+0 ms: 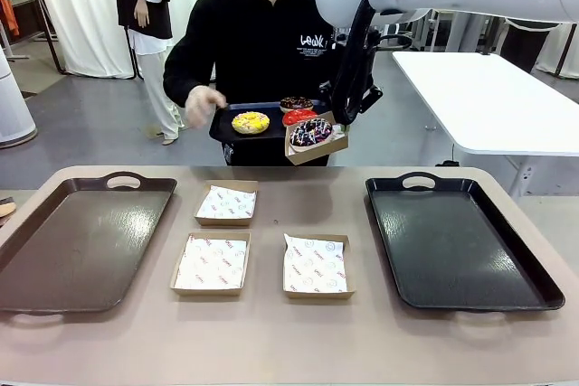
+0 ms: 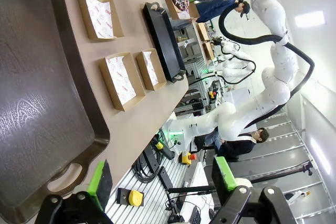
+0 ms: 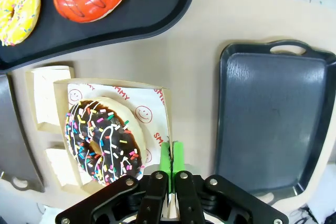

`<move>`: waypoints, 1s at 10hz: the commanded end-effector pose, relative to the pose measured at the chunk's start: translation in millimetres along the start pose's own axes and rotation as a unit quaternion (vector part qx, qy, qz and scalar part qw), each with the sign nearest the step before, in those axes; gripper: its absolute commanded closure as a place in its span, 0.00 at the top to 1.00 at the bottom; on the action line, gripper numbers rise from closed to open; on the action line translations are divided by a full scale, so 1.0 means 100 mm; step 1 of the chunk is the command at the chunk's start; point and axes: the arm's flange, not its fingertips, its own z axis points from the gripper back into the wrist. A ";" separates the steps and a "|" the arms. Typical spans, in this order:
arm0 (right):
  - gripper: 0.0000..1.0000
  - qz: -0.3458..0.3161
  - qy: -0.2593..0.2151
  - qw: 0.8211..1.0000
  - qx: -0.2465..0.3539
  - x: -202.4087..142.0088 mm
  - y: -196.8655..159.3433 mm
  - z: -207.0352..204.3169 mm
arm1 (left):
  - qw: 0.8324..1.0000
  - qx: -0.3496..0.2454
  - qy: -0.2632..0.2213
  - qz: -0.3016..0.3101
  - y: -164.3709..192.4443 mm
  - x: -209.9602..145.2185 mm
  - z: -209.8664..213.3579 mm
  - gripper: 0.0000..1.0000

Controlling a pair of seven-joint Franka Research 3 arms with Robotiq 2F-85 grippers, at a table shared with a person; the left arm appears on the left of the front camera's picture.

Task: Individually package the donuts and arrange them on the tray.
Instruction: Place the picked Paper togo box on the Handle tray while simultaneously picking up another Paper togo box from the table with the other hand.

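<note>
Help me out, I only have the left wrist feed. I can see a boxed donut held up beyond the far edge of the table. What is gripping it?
Observer: The right gripper is shut on the rim of the box. The sprinkled chocolate donut lies inside it.
Operator: Any donuts not yet boxed?
Observer: Three. The yellow donut, the red donut and the dark chocolate donut sit on a black tray. The person holds that tray up at the far side, with one hand at its end.
</note>
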 end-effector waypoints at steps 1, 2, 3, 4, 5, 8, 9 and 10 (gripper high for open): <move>0.00 -0.009 -0.002 1.000 0.000 -0.03 -0.01 0.01 | 1.000 -0.007 -0.004 -0.005 -0.01 -0.01 0.01 1.00; 0.00 -0.009 -0.002 1.000 0.000 -0.03 -0.01 0.01 | 1.000 -0.007 -0.004 -0.005 -0.01 -0.01 0.01 1.00; 0.00 -0.009 -0.002 1.000 0.000 -0.03 -0.01 0.01 | 1.000 -0.007 -0.004 -0.005 -0.01 -0.01 0.01 1.00; 0.00 -0.009 -0.002 1.000 0.000 -0.03 -0.01 0.01 | 1.000 -0.007 -0.004 -0.005 -0.01 -0.01 0.01 1.00; 0.00 -0.009 -0.002 1.000 0.000 -0.03 -0.01 0.01 | 1.000 -0.007 -0.004 -0.005 -0.01 -0.01 0.01 1.00; 0.00 -0.009 -0.002 1.000 0.000 -0.03 -0.01 0.01 | 1.000 -0.007 -0.004 -0.005 -0.01 -0.01 0.01 1.00; 0.00 -0.009 -0.002 1.000 0.000 -0.03 -0.01 0.01 | 1.000 -0.007 -0.004 -0.005 -0.01 -0.01 0.01 1.00; 0.00 -0.009 -0.002 1.000 0.000 -0.03 -0.01 0.01 | 1.000 -0.007 -0.004 -0.005 -0.01 -0.01 0.01 1.00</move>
